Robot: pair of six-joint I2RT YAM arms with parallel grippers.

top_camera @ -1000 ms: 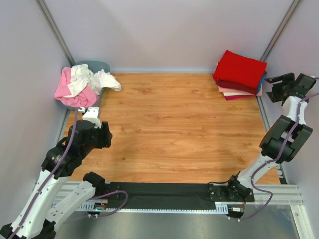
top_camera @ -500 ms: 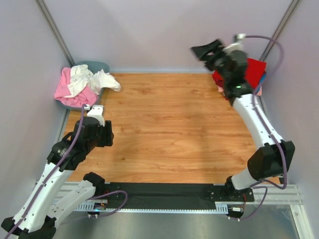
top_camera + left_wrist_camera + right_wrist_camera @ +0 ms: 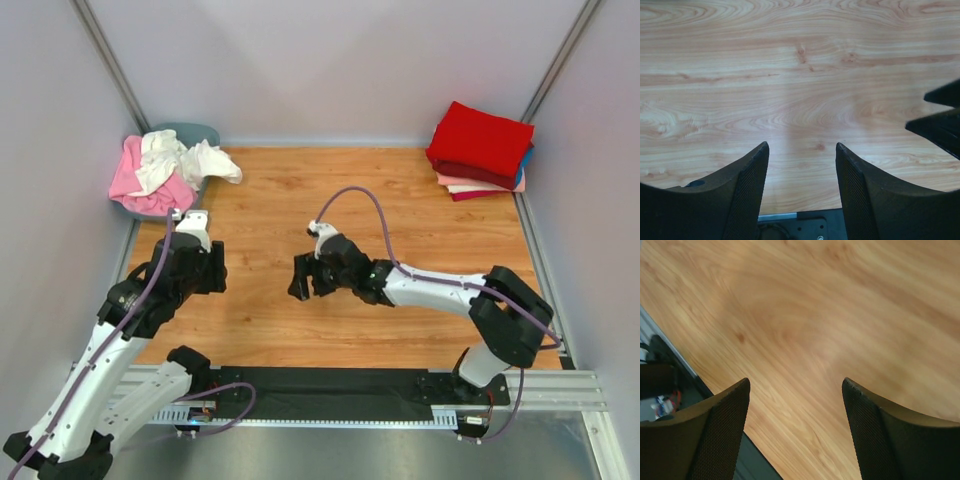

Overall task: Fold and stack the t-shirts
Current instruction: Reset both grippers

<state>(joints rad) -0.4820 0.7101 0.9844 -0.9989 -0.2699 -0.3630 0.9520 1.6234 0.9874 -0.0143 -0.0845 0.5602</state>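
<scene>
The left gripper [image 3: 801,147] and right gripper [image 3: 796,381] are hovering near each other over the worktop [image 3: 400,220], each holding its jaws spread. Folded shirts [image 3: 480,150] are sitting stacked, red on top, in the far right corner. Loose shirts [image 3: 160,170], pink and white, are spilling from the tub [image 3: 203,132] at far left.
</scene>
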